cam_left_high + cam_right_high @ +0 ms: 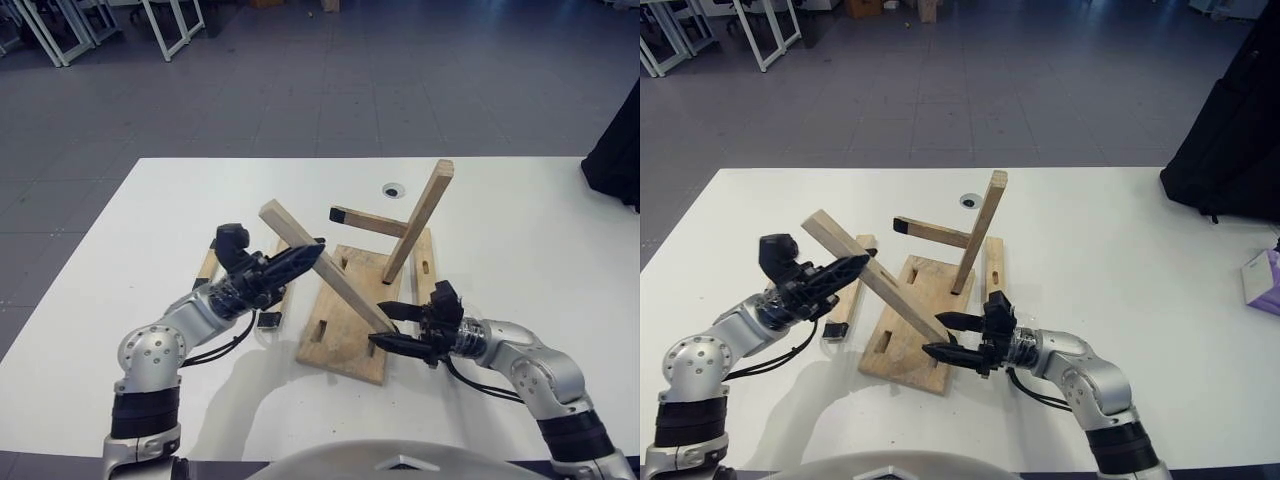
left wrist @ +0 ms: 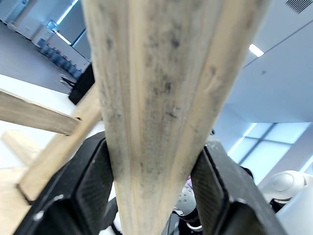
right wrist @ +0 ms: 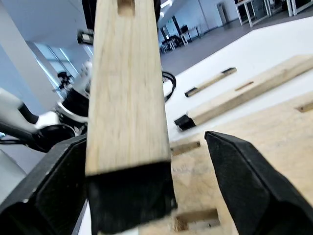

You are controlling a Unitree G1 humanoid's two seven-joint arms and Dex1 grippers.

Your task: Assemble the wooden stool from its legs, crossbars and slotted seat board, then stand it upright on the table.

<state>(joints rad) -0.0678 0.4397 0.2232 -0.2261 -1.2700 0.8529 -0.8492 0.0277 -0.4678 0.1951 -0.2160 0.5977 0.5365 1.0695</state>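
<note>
Left eye view: we see the slotted seat board (image 1: 340,345) lying flat on the white table (image 1: 520,260).
A standing leg (image 1: 418,222) rises tilted from the board's far part, with a crossbar (image 1: 368,222) sticking out of it towards our left. A slanted leg (image 1: 335,275) runs from the left gripper (image 1: 312,250), whose fingers are clamped on its upper part, down to the board's near right part. There the right gripper (image 1: 380,324) holds its fingers apart, one on either side of the black-capped end. A loose leg (image 1: 427,262) lies flat just beside the board's right edge.
</note>
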